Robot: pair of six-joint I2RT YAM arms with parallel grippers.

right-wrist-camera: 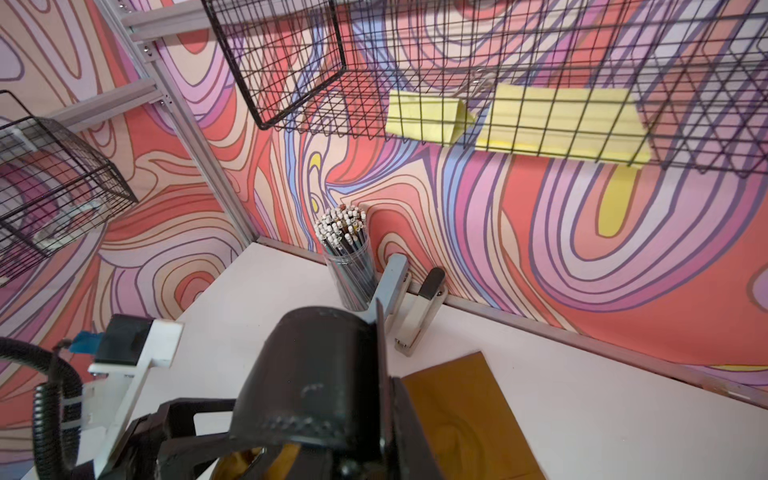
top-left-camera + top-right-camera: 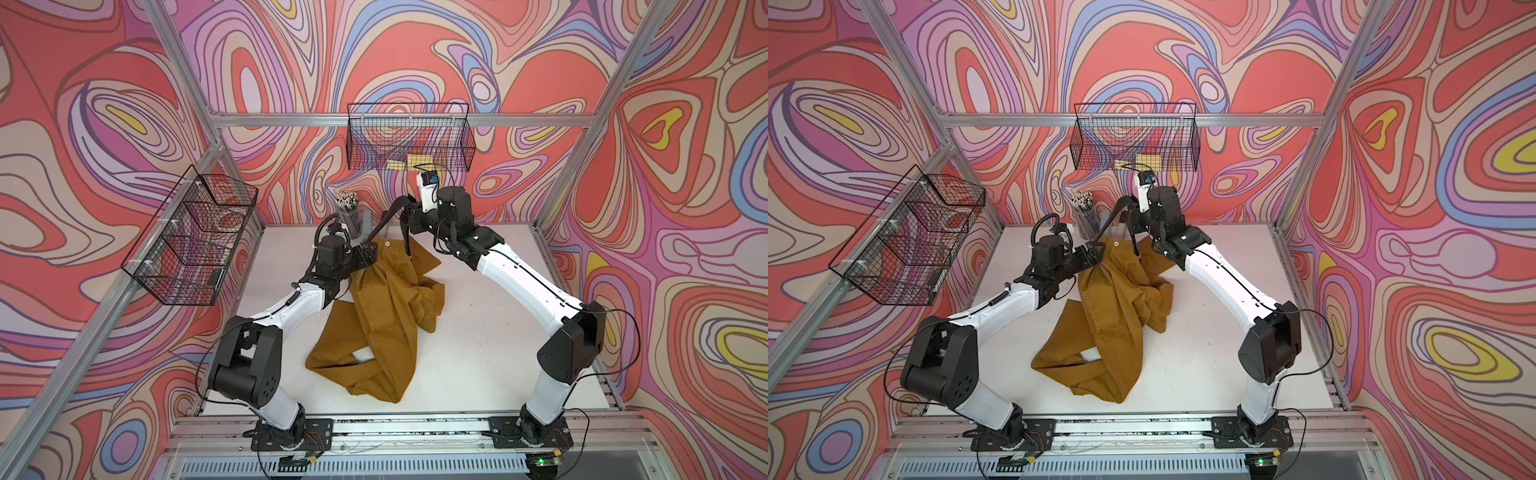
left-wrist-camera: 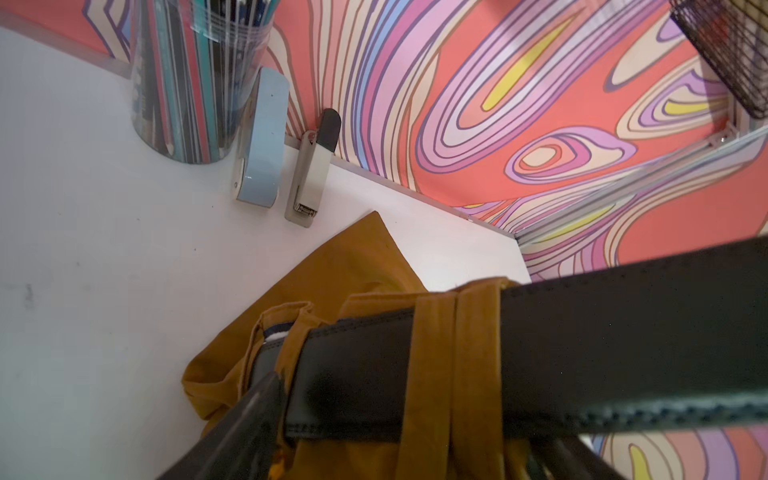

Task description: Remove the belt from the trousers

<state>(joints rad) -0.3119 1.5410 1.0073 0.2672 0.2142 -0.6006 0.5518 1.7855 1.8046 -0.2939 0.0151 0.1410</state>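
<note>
White table [image 2: 478,332]: trousers [image 2: 386,316] half-hide belt [image 3: 623,340]; left gripper [image 2: 369,254] gapes astride it, right gripper [image 2: 409,210] clamps it.

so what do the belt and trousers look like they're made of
belt: looks like leather or faux leather, can't tell which; matte black, smooth face with a stitched edge, bends in a stiff curve.
trousers: woven cloth, probably cotton-like; matte mustard, soft creases and folds.

Clear cup of pencils [image 1: 351,266], blue stapler [image 3: 262,141] beside grey stapler [image 3: 309,178], yellow pads [image 1: 557,124] in a wire basket [image 1: 291,75], white table [image 3: 104,249]
</note>
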